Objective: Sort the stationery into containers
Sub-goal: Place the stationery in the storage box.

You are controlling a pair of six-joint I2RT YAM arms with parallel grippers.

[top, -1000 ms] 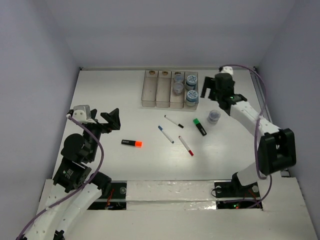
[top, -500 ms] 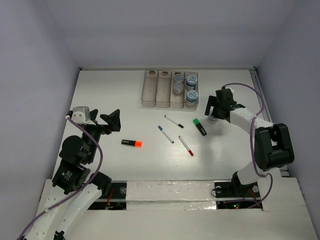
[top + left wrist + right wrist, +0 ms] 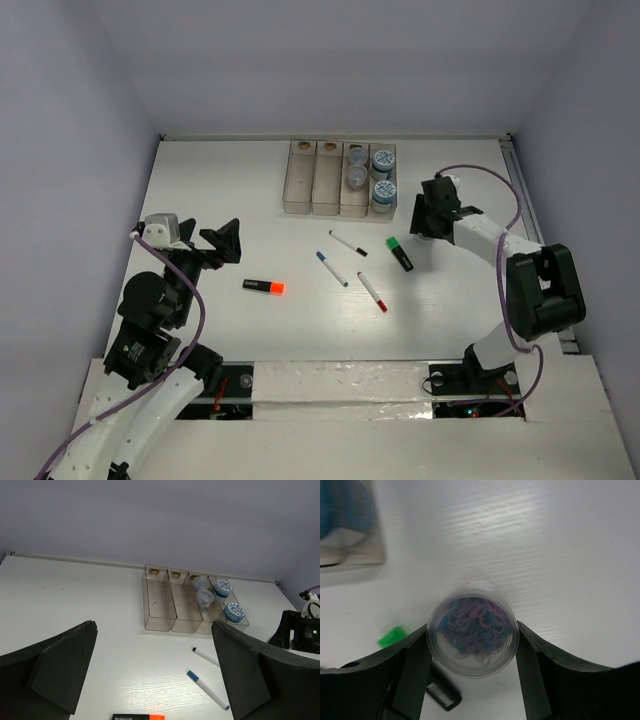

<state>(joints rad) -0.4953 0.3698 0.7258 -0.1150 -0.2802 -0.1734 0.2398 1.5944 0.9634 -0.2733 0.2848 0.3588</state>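
Right wrist view: the right end effector [image 3: 471, 630] is seen pinching a small round clear jar of rubber bands. One finger is pressed on each side of it. The jar is standing upright on the tabletop [image 3: 545, 555], with its round top facing up. Just beside it, a green-tipped highlighter [image 3: 395, 636] is seen. From above, this highlighter is laid slanted, with its green tip pointed to the far left, toward the bins [image 3: 298, 190]. Two more small clear jars are kept in the third bin, and two jars with blue-white lids [image 3: 383, 192] are kept in the fourth bin.

Three thin pens are laid in the middle of the tabletop. The black-capped pen [image 3: 348, 244], the blue-capped pen [image 3: 332, 269] and the red-capped pen [image 3: 372, 292] are all slanted the same way, from far left to near right. An orange-tipped highlighter [image 3: 264, 287] is laid flat from left to right, with its orange tip pointed right.

The left end effector [image 3: 153, 630] is spread wide, and nothing is held in it.
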